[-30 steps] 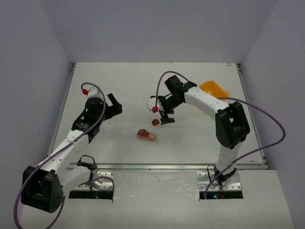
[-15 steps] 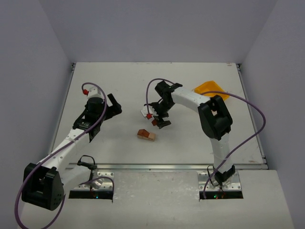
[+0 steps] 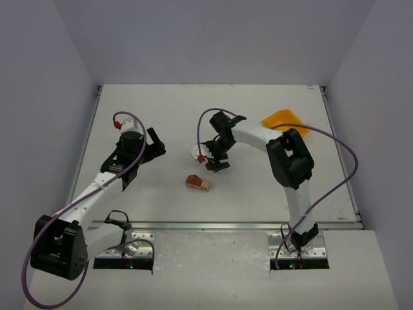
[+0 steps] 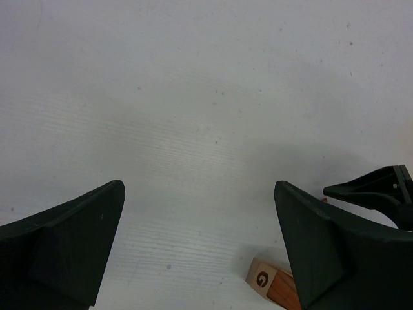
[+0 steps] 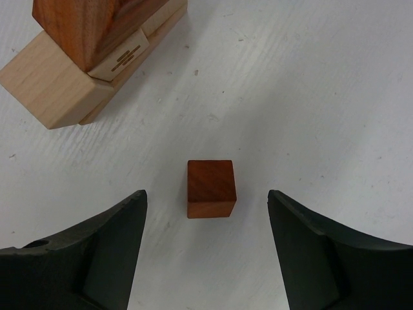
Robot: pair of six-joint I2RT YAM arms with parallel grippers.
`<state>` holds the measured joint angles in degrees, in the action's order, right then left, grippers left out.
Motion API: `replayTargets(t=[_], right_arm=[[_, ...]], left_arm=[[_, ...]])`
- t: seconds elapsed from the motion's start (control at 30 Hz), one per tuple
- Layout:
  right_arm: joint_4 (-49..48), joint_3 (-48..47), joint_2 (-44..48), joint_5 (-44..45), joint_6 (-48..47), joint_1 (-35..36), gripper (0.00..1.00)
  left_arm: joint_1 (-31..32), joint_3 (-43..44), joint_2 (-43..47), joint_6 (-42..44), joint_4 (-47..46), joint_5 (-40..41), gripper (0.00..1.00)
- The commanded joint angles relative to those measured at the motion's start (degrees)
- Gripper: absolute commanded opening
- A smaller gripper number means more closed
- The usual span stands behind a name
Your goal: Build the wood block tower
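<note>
The wood block tower (image 3: 198,183) is a small cluster of pale tan and reddish-brown blocks lying near the table's middle. It also shows at the top left of the right wrist view (image 5: 97,51). A loose reddish-brown cube (image 5: 211,187) sits on the table just behind it. My right gripper (image 5: 206,194) is open, with its jaws either side of the cube and not touching it. In the top view the right gripper (image 3: 216,163) partly hides the cube. My left gripper (image 3: 155,145) is open and empty, left of the cluster. A block marked G (image 4: 261,279) shows in the left wrist view.
A yellow bin (image 3: 284,121) lies at the back right, behind the right arm. The right gripper's finger (image 4: 374,190) shows at the right edge of the left wrist view. Grey walls stand on three sides of the white table (image 3: 161,110).
The right arm has swung left and folded in, bringing its open gripper down over the loose cube. The left arm has shifted only slightly.
</note>
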<state>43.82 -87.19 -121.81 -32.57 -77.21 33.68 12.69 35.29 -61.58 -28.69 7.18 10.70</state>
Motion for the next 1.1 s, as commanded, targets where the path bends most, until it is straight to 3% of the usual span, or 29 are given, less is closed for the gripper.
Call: replayTargets(t=[0.0, 0.47, 0.83, 0.93, 1.07], right_arm=[[-2.54, -0.08, -0.22, -0.45, 0.68, 0.63, 0.74], [-3.77, -0.33, -1.75, 1.57, 1.71, 1.22, 0.56], [-4.01, 0.75, 0.14, 2.05, 1.89, 1.23, 0.54], [-3.86, 0.99, 0.77, 1.75, 1.89, 1.3, 0.47], [-3.77, 1.06, 1.02, 1.84, 2.21, 1.24, 0.45]], left_arm=[[0.06, 2.52, -0.13, 0.75, -1.64, -0.24, 1.0], [0.06, 2.68, -0.82, 0.83, -1.73, -0.33, 1.0], [0.06, 2.75, -0.92, 0.83, -2.01, -0.77, 1.0], [0.06, 2.68, -0.91, 0.83, -2.08, -0.77, 1.0], [0.06, 2.68, -0.97, 0.83, -2.23, -1.06, 1.0]])
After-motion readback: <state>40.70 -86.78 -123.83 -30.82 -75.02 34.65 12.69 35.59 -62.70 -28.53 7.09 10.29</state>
